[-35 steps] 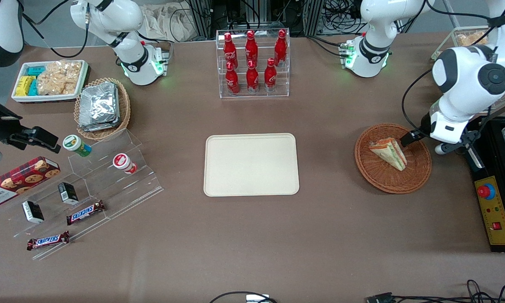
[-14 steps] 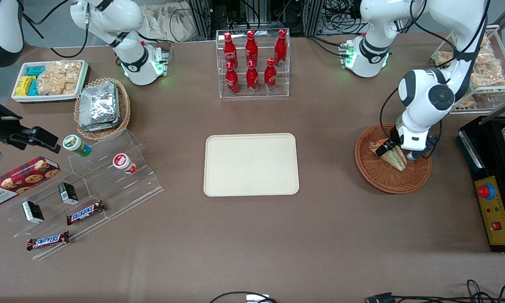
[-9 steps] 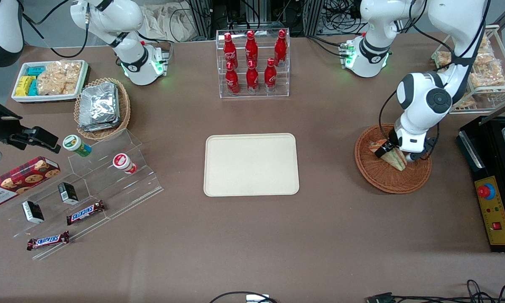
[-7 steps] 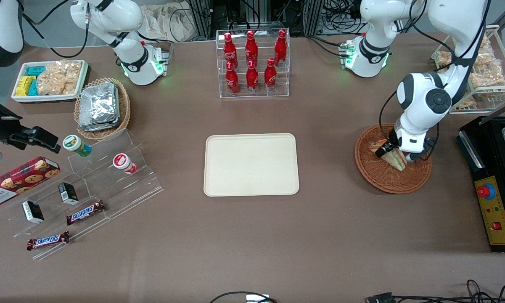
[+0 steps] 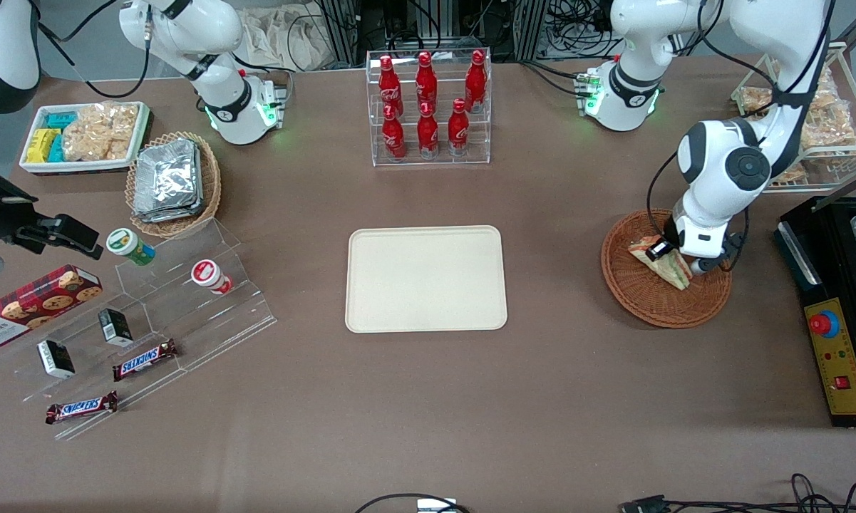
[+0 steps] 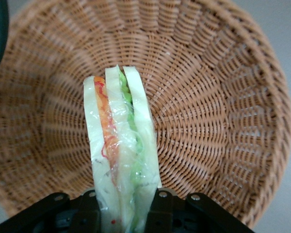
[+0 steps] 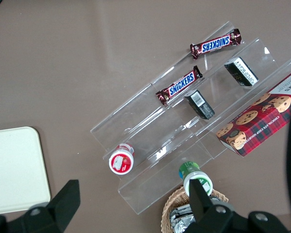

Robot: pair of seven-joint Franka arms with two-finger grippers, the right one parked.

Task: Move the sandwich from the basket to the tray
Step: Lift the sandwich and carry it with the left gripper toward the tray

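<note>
Left gripper (image 6: 121, 213) clamps the clear-wrapped triangular sandwich (image 6: 119, 145) by its end, for lifting. Both are over the round brown wicker basket (image 5: 641, 299); the flat cream plastic tray (image 5: 426, 278) lies well apart from it.

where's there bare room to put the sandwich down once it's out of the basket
The gripper is shut on the sandwich over the basket. The whole tray is bare, with open tabletop between it and the basket. It is crowded at the acrylic snack steps toward the parked arm's end.

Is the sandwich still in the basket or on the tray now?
In the basket. The sandwich stands on edge over the basket weave, with the gripper shut on it. The tray holds nothing.
</note>
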